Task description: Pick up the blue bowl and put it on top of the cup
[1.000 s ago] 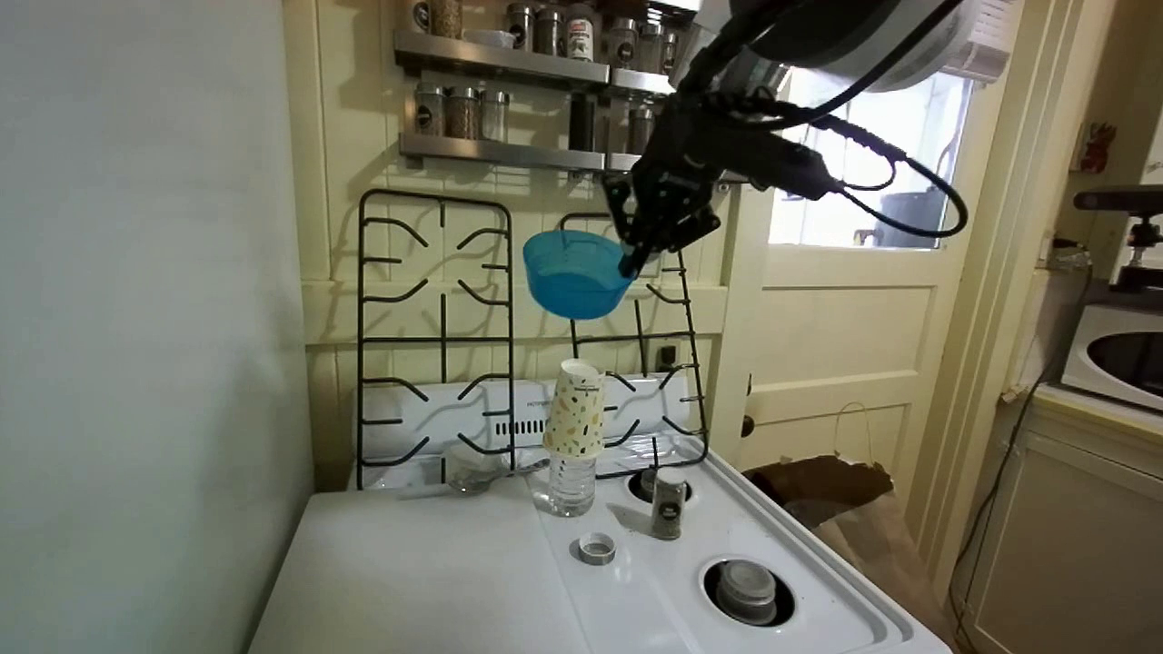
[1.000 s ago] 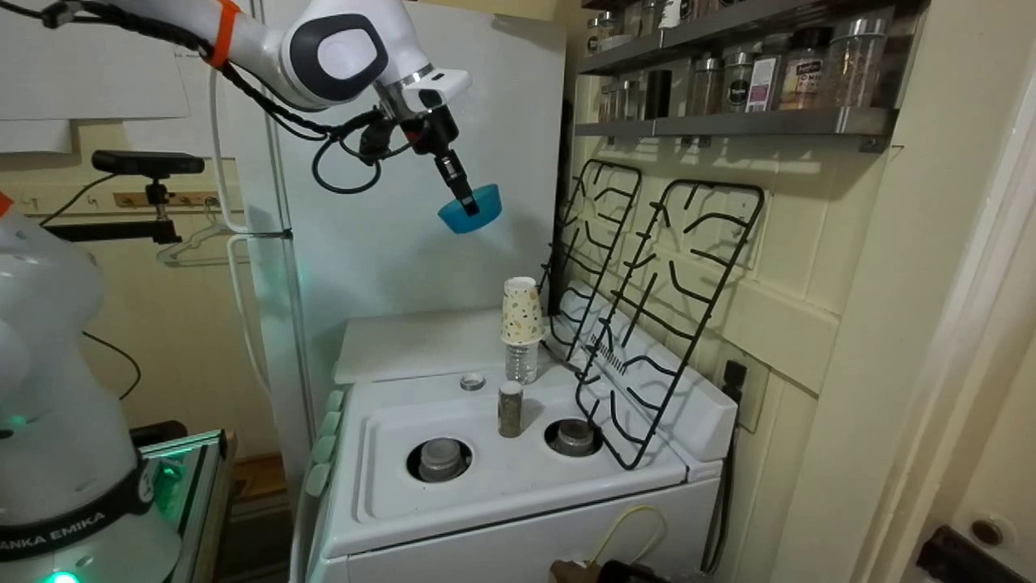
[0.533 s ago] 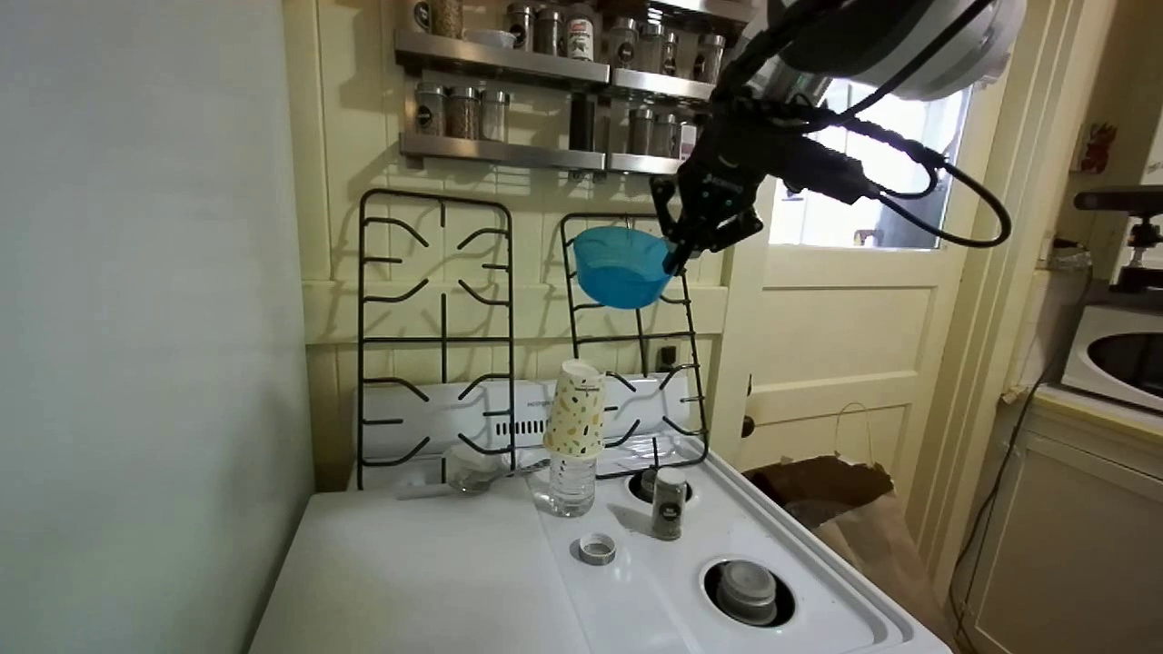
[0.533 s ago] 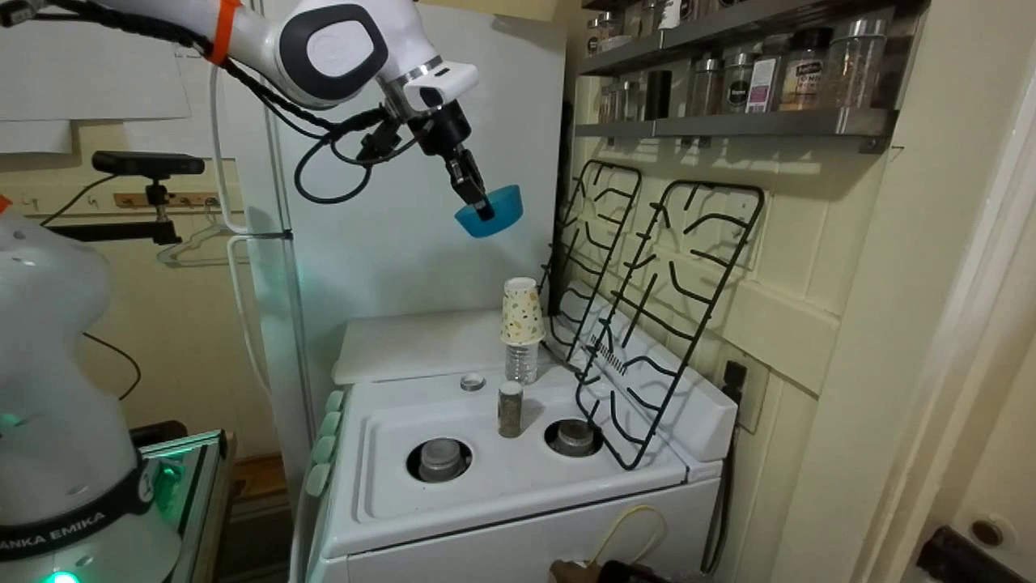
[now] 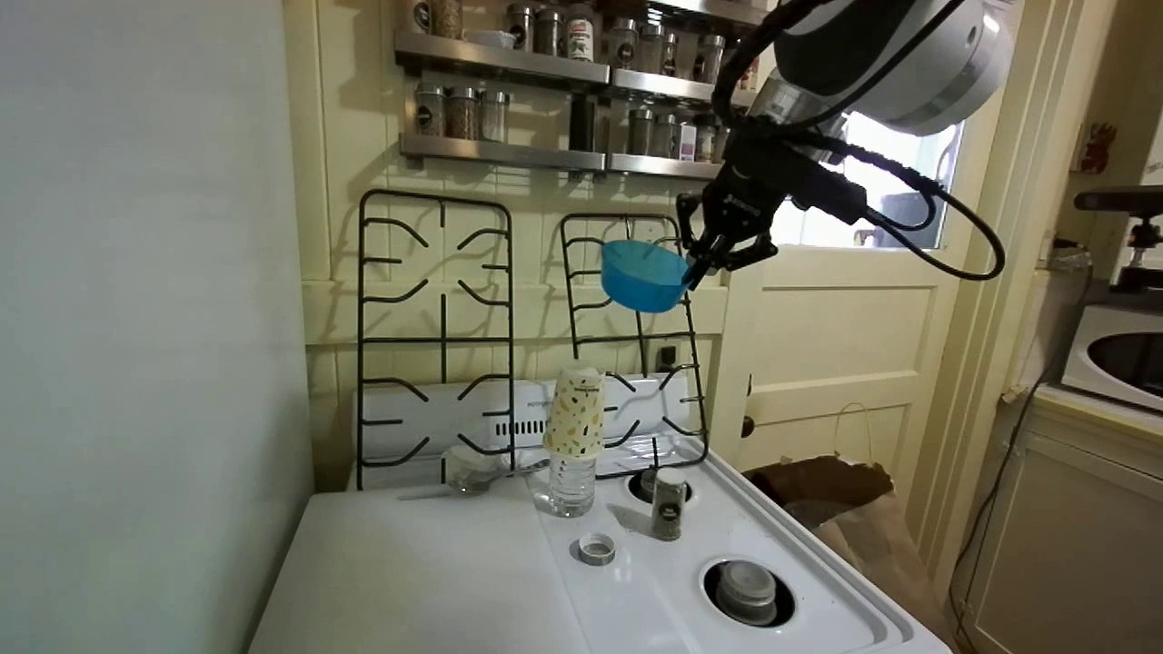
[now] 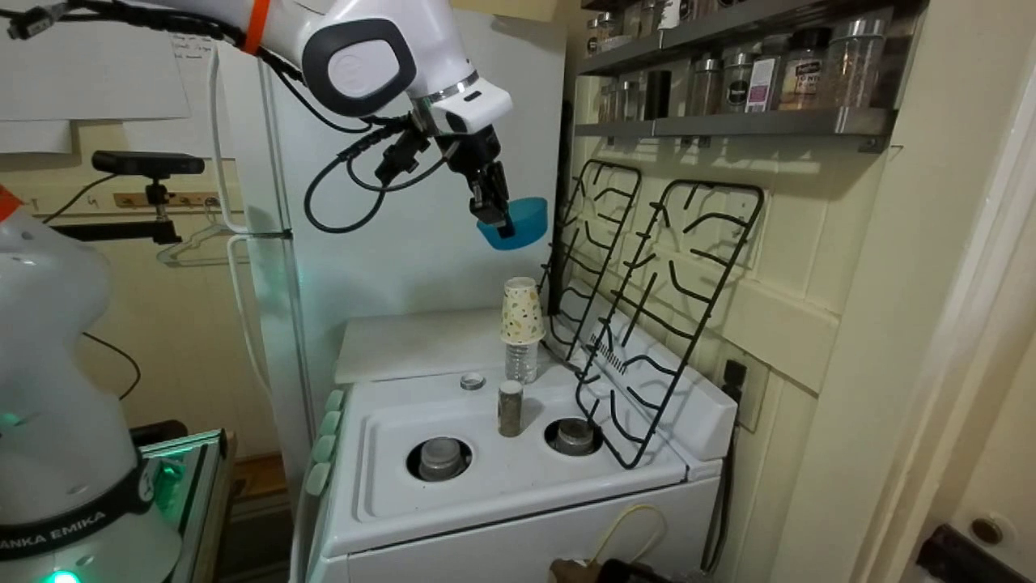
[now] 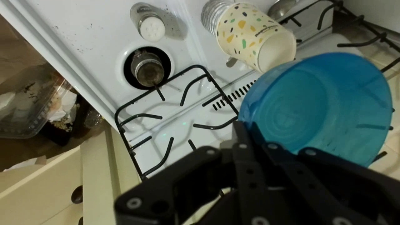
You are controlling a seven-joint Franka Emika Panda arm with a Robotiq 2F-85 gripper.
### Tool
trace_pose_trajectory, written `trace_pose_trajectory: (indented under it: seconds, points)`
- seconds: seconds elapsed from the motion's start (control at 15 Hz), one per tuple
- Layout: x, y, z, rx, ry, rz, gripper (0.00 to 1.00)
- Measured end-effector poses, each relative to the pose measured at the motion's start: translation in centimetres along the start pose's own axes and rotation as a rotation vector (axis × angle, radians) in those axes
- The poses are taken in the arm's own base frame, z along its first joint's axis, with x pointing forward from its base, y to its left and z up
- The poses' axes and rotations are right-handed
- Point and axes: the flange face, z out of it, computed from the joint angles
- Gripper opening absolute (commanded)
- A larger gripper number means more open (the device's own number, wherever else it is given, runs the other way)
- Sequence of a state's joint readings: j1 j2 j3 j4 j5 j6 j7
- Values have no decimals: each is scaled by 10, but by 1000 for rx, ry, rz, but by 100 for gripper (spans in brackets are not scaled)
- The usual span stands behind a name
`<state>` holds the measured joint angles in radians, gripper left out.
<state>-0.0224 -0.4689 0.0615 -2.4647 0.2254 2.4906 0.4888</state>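
The blue bowl (image 5: 641,285) is up in the air, higher than the cup (image 5: 576,420) and off to one side.

The cup stands straight but upside down, with its flat end on top and a clear bottle (image 5: 572,495) under it. In an exterior view that looks at the fridge (image 6: 405,271), the bowl seems almost right over the cup, so I think it must go on toward the fridge, and down. The gripper (image 7: 247,126) is pinched nearly all the way together, with just the bowl's edge between its tips. The bowl tips a little, its mouth leaning toward the robot (image 6: 57,405), so it may need to be made flat first.
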Motion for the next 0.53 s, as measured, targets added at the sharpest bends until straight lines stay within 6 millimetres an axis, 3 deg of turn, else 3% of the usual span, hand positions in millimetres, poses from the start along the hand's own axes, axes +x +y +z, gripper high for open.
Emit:
trace_pose_trajectory:
  seconds: [0.27, 0.53]
  points:
    - [-5, -12, 14, -38, -65, -9, 1]
    - [5, -13, 13, -38, -57, 17, 1]
